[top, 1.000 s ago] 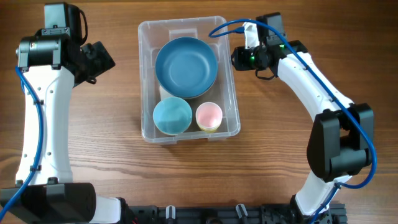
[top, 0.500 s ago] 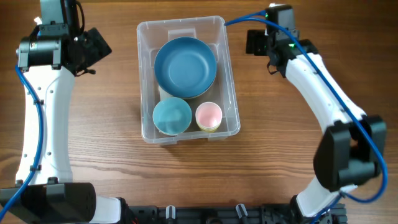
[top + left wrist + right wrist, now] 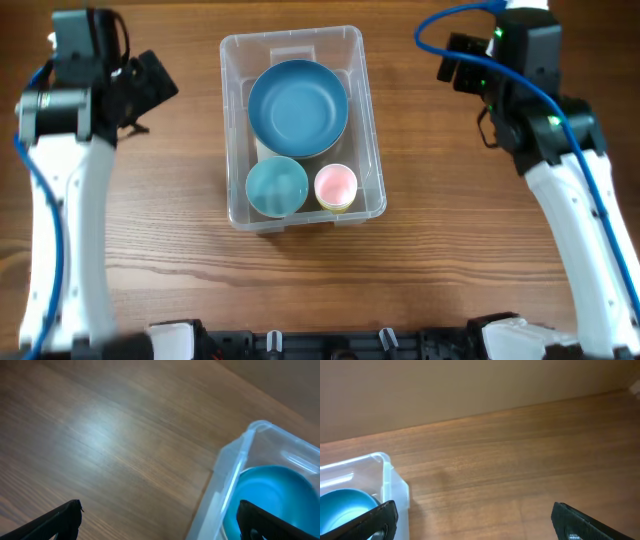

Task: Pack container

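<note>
The container (image 3: 372, 130) is a clear plastic bin in the middle of the table. Inside it lie a large blue bowl (image 3: 298, 108), a small teal bowl (image 3: 277, 186) and a pink cup (image 3: 336, 186). My left gripper (image 3: 152, 86) hovers to the bin's left, open and empty; in the left wrist view (image 3: 160, 515) its fingers straddle bare wood and the bin's rim (image 3: 235, 470). My right gripper (image 3: 455, 60) is raised to the right of the bin's far corner, open and empty. In the right wrist view (image 3: 474, 510) the bin's corner (image 3: 390, 477) sits at the left.
Bare wooden table (image 3: 470, 260) surrounds the bin on all sides. A blue cable (image 3: 440, 25) loops from the right arm near the far edge. A plain wall (image 3: 470, 390) rises behind the table in the right wrist view.
The right arm has pulled away from the bin's right rim, up and to the right, with its jaws now wide. The left arm has shifted slightly to the left.
</note>
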{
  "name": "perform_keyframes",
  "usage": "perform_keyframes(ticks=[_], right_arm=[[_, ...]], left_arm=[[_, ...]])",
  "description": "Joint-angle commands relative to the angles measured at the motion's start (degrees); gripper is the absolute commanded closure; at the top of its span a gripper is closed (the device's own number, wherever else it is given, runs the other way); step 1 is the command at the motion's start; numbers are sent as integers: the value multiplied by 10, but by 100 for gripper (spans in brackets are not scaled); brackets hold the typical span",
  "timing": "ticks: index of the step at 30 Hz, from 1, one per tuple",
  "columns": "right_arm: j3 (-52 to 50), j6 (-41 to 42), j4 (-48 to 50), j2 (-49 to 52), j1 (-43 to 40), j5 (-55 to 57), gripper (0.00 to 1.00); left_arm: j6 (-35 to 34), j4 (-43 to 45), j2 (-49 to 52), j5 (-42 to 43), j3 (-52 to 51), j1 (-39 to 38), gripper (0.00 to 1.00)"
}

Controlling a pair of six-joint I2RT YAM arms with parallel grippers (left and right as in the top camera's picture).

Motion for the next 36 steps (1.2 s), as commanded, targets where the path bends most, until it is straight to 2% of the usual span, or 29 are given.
perform_keyframes(ticks=[1, 5, 7, 14, 19, 36], right_arm=[[-6, 20, -19, -57, 0, 10, 0], [-71, 35, -12, -136, 0, 10, 0], [-141, 35, 3, -205, 2, 10, 0], [-353, 37, 19, -416, 2, 7, 0], [-396, 39, -10, -475, 2, 5, 0], [-396, 21, -66, -457, 2, 3, 0]], left_arm=[[20, 49, -122, 6, -115, 2, 0], [29, 117, -247, 22, -237, 2, 0], [29, 145, -326, 23, -306, 2, 0], [28, 156, -504, 63, -443, 2, 0], [24, 127, -513, 70, -457, 2, 0], [24, 127, -508, 70, -457, 2, 0]])
